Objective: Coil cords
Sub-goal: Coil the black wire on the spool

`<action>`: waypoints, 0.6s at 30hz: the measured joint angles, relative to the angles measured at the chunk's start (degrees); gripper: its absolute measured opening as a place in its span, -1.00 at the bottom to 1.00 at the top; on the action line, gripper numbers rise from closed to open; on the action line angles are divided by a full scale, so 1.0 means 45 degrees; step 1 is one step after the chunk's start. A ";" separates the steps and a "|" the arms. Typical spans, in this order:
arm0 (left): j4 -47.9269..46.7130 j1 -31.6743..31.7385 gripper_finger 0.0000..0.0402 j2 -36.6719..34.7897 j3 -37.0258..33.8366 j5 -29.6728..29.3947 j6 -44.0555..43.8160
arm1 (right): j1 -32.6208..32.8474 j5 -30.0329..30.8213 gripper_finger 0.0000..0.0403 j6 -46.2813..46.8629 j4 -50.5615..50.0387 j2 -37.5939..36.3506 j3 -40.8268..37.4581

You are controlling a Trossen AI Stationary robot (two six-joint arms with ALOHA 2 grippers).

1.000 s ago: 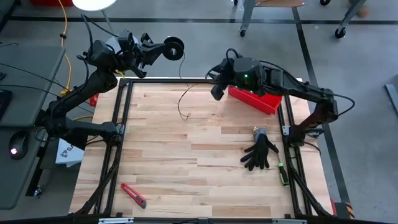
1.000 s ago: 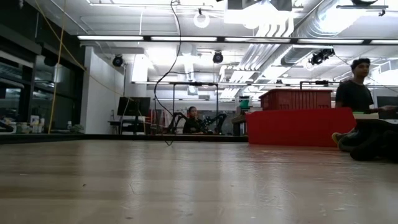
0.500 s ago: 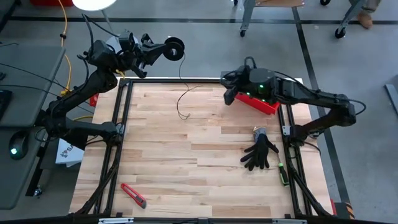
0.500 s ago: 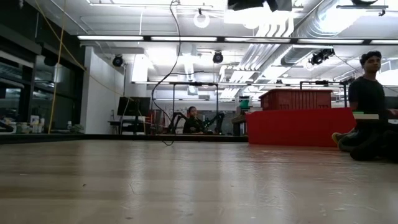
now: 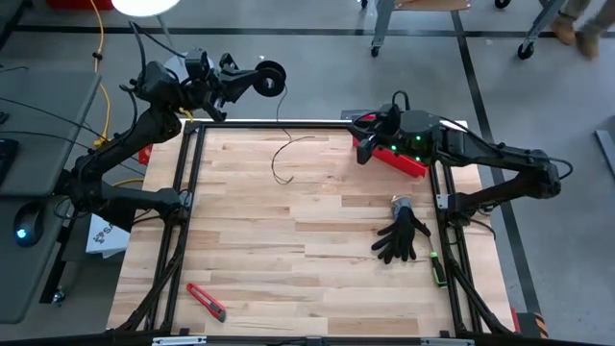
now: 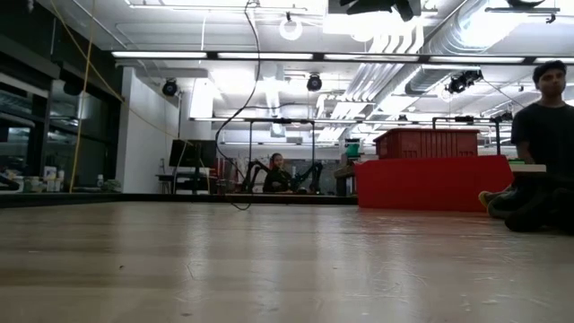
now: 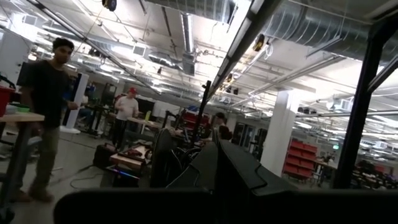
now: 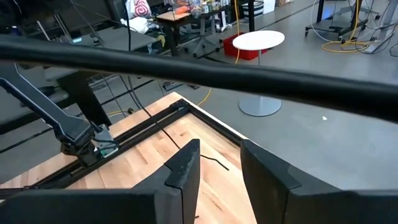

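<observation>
1. Spool (image 5: 271, 76) position: raised beyond the far edge of the bench (image 5: 288, 279), gripped by the fully closed left gripper (image 5: 252, 79).
2. Cord (image 5: 281, 154) position: hangs from the spool; its loose end lies curled on the bench, so coiling looks unfinished.
3. Right gripper (image 5: 365, 144): partly open, empty, hovering beside the red bin (image 5: 408, 161), apart from the cord.

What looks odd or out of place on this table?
The thin cord is not coiled: it hangs loose from the black spool held up by the left tool beyond the table's far edge, its end trailing in a squiggle on the wood.
</observation>
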 joint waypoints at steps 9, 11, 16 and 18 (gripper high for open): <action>-0.0197 0.0000 -0.98 0.0000 0.0000 -0.0029 -0.0146 | 0.0000 0.0062 -0.46 0.0030 0.0045 0.0000 0.0000; -0.0207 0.0005 -0.98 0.0000 0.0000 -0.0041 -0.0165 | 0.0000 0.0067 -0.46 0.0003 0.0170 0.0000 0.0000; -0.0199 0.0000 -0.98 0.0000 0.0000 -0.0041 -0.0204 | 0.0000 0.0087 -0.46 -0.0076 0.0502 0.0000 0.0000; -0.0230 0.0005 -0.98 0.0005 0.0000 -0.0046 -0.0204 | 0.0000 0.0110 -0.46 -0.0076 0.0497 0.0000 0.0000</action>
